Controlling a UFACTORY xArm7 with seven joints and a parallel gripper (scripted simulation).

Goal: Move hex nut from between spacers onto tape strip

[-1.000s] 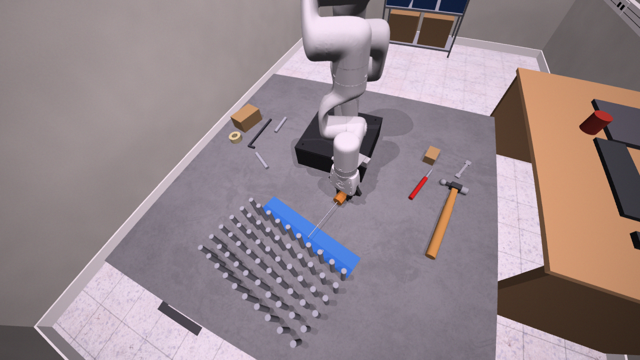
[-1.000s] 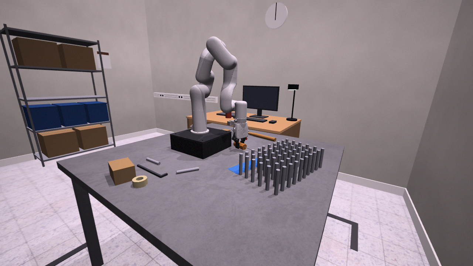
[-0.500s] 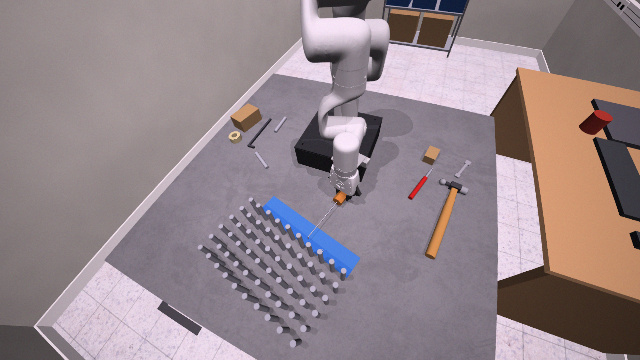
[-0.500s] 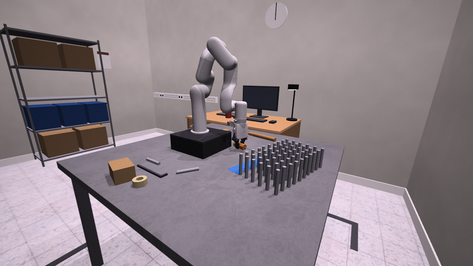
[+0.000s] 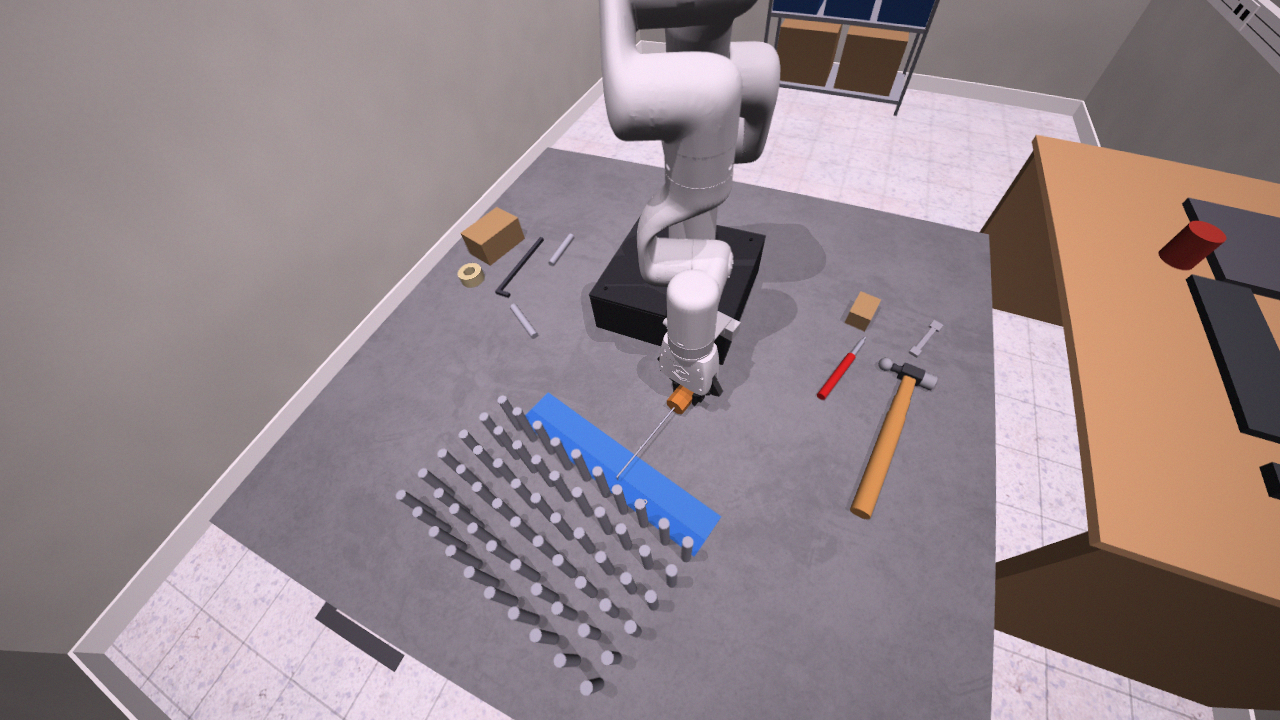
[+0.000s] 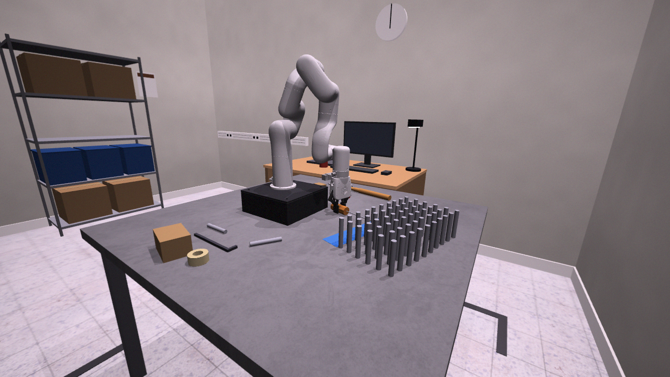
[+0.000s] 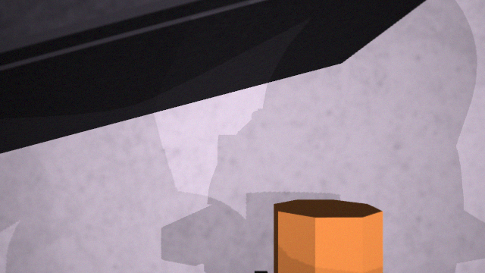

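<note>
Top view: claw (image 5: 687, 394) clamps the pick (image 5: 677, 402) by its orange handle, just in front of the black arm base (image 5: 617, 313). Thin shaft runs down-left from the handle, tip over the blue tape (image 5: 626, 470) at its spacer-side edge. Spacers (image 5: 537, 519) stand in a tight grid on the grey worktop (image 5: 805, 582), first row along or on the tape. A few at the near-left edge look tilted, cannot tell if they are knocked. Nut too small to make out here; cannot tell if it sits on the tape or among the spacers. Right of the arm: hammer (image 5: 886, 443), red screwdriver (image 5: 839, 371), small box (image 5: 862, 309), small wrench (image 5: 926, 337). Left: box (image 5: 492, 234), tape roll (image 5: 470, 274), black L-key (image 5: 519, 265), two grey rods.

Exterior view: claw (image 6: 338, 205) points straight down, low over the worktop (image 6: 281, 290), handle (image 6: 341, 208) gripped across it. Shaft heads toward the spacers (image 6: 398, 229). Only a corner of the tape (image 6: 335, 239) shows, rest hidden behind the spacers. Nut not visible. Shelf rack (image 6: 13, 107) with boxes at left wall, desk (image 6: 398, 178) with monitor behind.

Wrist view: orange faceted handle (image 7: 327, 236) at bottom centre, end face up. Worktop (image 7: 379, 133) below with the arm's shadow, dark base edge (image 7: 151, 61) across the top. Fingers out of frame.
</note>
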